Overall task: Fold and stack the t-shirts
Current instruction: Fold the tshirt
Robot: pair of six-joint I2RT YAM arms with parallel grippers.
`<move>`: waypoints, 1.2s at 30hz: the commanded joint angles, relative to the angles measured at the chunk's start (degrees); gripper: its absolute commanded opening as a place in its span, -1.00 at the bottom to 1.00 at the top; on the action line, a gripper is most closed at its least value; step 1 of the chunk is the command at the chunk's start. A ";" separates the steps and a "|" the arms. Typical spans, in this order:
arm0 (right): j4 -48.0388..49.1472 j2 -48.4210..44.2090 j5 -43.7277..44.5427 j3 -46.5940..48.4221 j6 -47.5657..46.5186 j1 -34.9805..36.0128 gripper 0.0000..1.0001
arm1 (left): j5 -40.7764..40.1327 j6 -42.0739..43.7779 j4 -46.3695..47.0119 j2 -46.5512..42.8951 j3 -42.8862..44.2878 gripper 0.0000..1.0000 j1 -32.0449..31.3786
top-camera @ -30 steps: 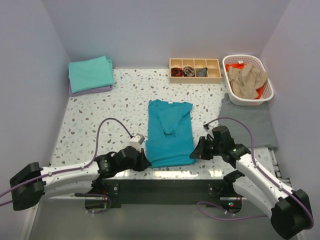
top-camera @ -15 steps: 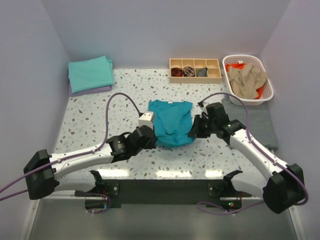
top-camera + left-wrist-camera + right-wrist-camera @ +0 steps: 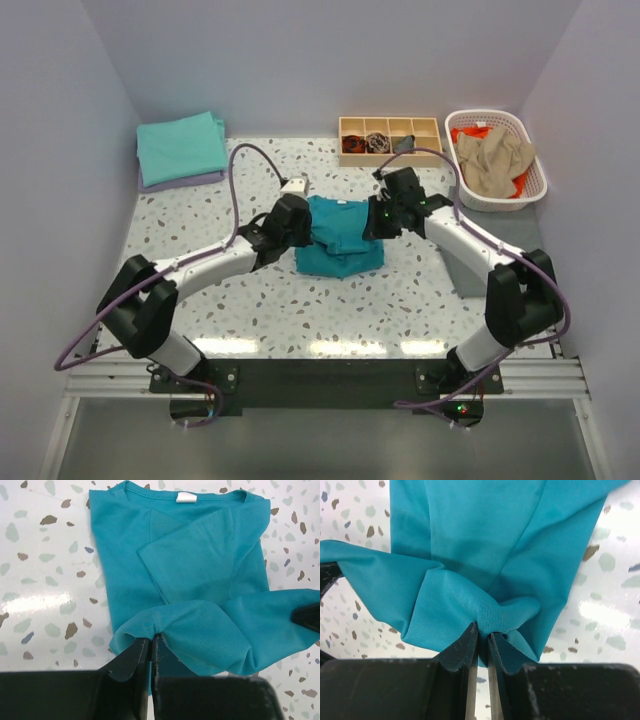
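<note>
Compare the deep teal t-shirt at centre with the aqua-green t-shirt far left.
The deep teal t-shirt is darker than the aqua-green t-shirt. Teal is half-folded, pinched by the left gripper and right gripper; aqua-green lies fully folded, untouched, atop a lavender shirt. Both are plain.

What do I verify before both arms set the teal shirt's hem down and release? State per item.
1. Grip of left gripper: ok, jaws shut on the teal t-shirt.
2. Grip of right gripper: ok, jaws shut on the same fabric.
3. Held hem at the collar label: not ok, the label lies well ahead.
4. Hem flat between grippers: not ok, it sags and bunches.
5. Folded-in sleeve lying flat: ok.
6. Top of folded aqua-green shirt free for stacking: ok.
</note>
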 commanded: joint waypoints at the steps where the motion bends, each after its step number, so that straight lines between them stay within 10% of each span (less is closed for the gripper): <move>1: 2.02 4.45 2.09 7.87 -2.64 -1.13 -0.72 | 5.25 4.67 6.23 5.62 6.42 -0.90 3.06; 36: 8.70 40.05 -0.11 47.34 -5.63 -11.06 -0.63 | 22.04 12.14 21.44 36.65 36.92 -0.87 20.20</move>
